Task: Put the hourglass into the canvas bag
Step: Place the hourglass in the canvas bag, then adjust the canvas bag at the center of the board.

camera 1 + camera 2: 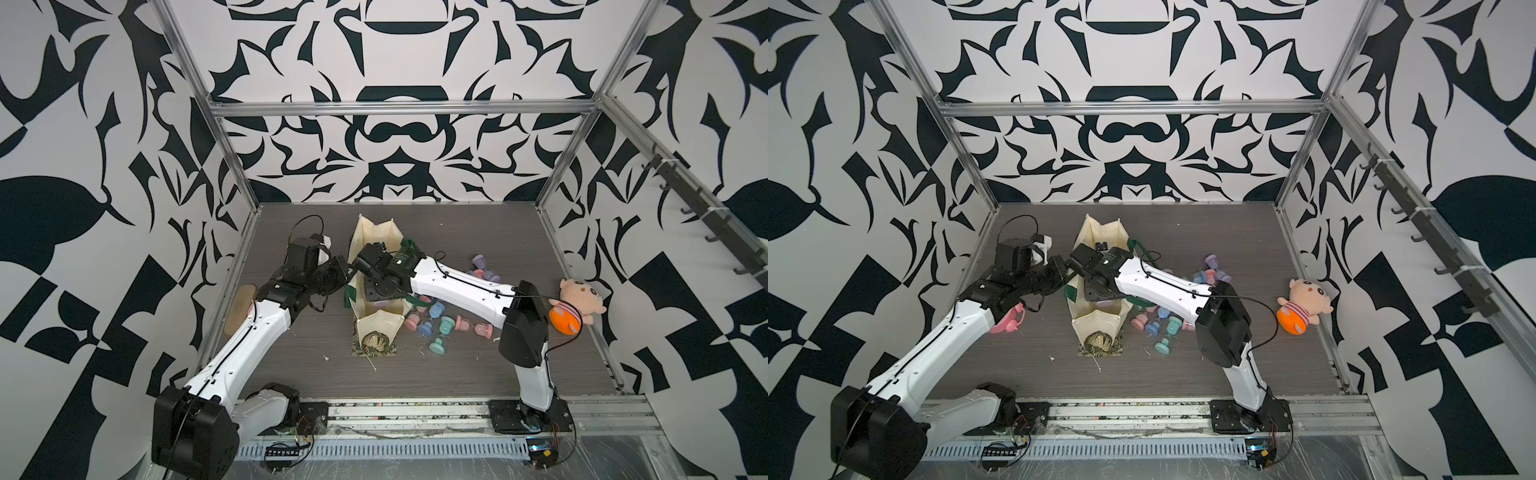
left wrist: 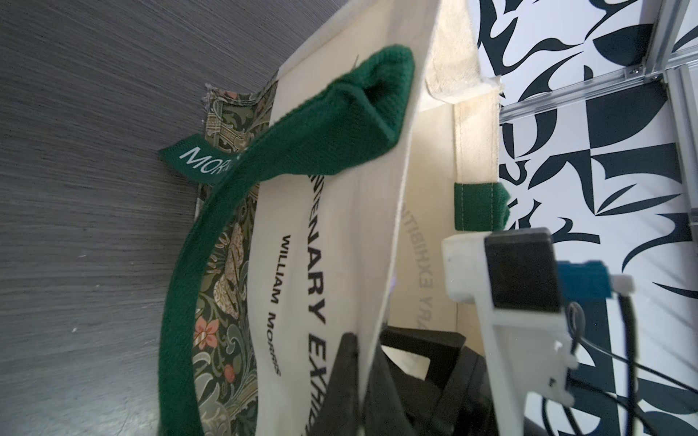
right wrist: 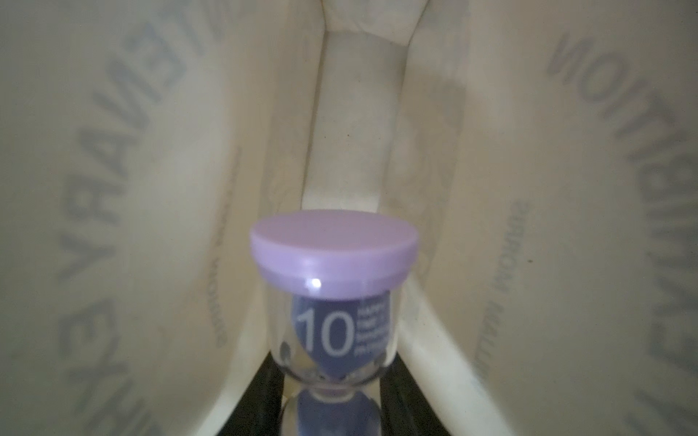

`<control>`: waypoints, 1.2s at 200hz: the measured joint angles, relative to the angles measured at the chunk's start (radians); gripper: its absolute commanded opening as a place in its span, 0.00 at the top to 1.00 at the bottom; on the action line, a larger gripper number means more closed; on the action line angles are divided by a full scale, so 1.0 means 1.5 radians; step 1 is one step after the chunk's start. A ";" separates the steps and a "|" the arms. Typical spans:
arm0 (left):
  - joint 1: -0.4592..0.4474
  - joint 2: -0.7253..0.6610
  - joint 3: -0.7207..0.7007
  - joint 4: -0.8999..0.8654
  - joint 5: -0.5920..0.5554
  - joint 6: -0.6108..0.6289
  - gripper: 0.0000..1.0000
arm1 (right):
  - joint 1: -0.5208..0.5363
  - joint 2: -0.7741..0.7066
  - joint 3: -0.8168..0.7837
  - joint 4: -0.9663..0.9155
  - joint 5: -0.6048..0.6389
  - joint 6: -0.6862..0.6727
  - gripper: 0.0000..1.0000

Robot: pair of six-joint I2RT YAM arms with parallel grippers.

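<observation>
on the grey table (image 1: pixel 457 374) rests the canvas bag (image 1: pixel 376 239), its rim pinched tight between the jaws of the left gripper (image 2: pixel 364 355). the right gripper (image 3: pixel 332 411) is inside the bag, clamped on the waist of the purple hourglass (image 3: pixel 334 245), cream walls all round it.

"WILLIAM MORRIS" on the canvas bag (image 2: pixel 340 196); "10" on the purple hourglass (image 3: pixel 334 245).
</observation>
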 measured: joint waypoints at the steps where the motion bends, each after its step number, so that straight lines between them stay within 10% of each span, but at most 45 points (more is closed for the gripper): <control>1: 0.000 0.000 0.000 0.000 0.000 -0.001 0.86 | 0.000 0.000 0.000 0.000 -0.001 0.000 0.47; 48: 0.000 0.000 0.000 0.001 -0.003 -0.011 0.79 | -0.001 -0.023 0.003 -0.005 0.000 -0.005 0.32; 88: 0.000 -0.001 0.000 -0.004 -0.005 -0.016 1.00 | 0.006 -0.078 0.020 0.001 0.011 -0.023 0.32; 127: 0.000 0.002 0.000 -0.005 0.003 -0.027 1.00 | 0.008 -0.171 0.015 0.008 0.047 -0.041 0.31; 240: 0.000 0.011 0.005 -0.014 -0.015 -0.004 1.00 | -0.038 -0.335 -0.206 0.099 0.038 -0.050 0.27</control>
